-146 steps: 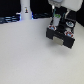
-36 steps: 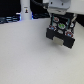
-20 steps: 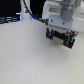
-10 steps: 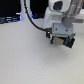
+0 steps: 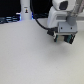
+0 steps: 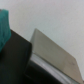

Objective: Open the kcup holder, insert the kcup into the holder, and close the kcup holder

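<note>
Pincer [image 5: 62, 33] low over kcup holder [image 5: 64, 36]; opening and grasp hidden, cannot tell; white table [image 5: 25, 55] around.

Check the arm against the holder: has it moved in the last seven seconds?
Yes. In the exterior view the arm has swung toward that view's right and down, now covering the top of the holder, which has shifted a little back.

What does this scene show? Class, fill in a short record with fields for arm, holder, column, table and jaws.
arm: white arm low over the holder, at the exterior view's right
holder: black box, mostly hidden behind the arm
column: tall white column at the back, exterior view's left
table: pale surface
jaws: state cannot be told; wrist view too blurred
</note>
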Robot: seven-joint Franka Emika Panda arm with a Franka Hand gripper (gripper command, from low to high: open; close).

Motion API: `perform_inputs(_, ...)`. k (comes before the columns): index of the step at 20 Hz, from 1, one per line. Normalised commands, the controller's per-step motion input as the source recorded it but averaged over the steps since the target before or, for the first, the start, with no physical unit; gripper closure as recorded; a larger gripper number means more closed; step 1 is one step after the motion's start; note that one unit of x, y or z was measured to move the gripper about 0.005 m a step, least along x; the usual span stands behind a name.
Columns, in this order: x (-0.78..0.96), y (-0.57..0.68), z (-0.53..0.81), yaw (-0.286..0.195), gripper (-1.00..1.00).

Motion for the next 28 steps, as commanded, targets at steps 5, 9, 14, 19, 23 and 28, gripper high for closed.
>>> perform_inputs(5,-0.66,0.64,0.13,0.045,-1.00)
perform_inputs(9,-0.78,0.61,0.04,0.031,-1.00)
perform_inputs(14,-0.90,0.59,0.00,0.004,-1.00)
perform_inputs(19,-0.87,0.49,0.00,0.042,-1.00)
perform_inputs(23,-0.63,0.32,0.01,0.049,-1.00)
perform_inputs(28,0.19,0.08,0.80,0.011,-1.00)
